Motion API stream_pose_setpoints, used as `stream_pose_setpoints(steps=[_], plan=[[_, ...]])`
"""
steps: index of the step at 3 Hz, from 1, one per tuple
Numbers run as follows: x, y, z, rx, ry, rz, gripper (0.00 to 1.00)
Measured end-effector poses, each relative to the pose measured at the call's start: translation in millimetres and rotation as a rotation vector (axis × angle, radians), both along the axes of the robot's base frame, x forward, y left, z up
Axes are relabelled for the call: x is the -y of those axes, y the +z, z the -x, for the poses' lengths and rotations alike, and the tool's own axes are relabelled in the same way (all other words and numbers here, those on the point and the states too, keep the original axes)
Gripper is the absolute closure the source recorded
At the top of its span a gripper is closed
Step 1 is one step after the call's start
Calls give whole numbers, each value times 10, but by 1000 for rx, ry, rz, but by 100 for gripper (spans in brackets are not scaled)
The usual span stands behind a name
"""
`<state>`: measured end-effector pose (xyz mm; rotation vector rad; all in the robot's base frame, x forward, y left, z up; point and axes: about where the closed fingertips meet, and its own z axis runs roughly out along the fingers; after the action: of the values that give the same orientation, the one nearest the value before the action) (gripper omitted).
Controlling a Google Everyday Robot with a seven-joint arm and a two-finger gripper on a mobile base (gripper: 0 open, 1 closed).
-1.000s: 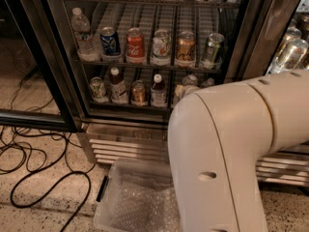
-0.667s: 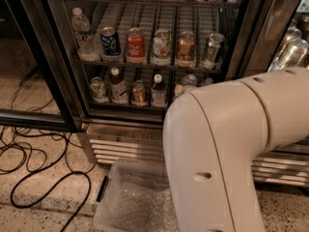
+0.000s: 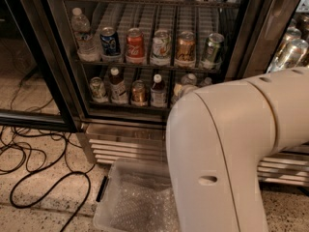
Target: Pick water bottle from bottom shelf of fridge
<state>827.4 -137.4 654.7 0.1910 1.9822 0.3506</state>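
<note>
Water bottle (image 3: 185, 84), bottom shelf (image 3: 126, 104), labels illegible — gripper hidden behind arm (image 3: 231, 144)

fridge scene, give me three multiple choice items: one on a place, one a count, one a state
1. The water bottle stands on: A) top rack B) bottom shelf C) floor bin
2. Cans on the middle rack: A) two B) five C) eight
3. The fridge door is: A) open B) shut C) missing
B: it sits on the lowest rack, by the arm. B: five stand in a row. A: it stands out at the left. The gripper is not in view; the arm fills the foreground.
</note>
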Motion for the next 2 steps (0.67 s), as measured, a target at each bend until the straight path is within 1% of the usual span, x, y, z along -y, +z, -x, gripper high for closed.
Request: stream_pose_setpoints(steps=[1,2], plan=[[-33,28,27,-5,8,-6,100],[-214,222,268,-40,66,-47,100]])
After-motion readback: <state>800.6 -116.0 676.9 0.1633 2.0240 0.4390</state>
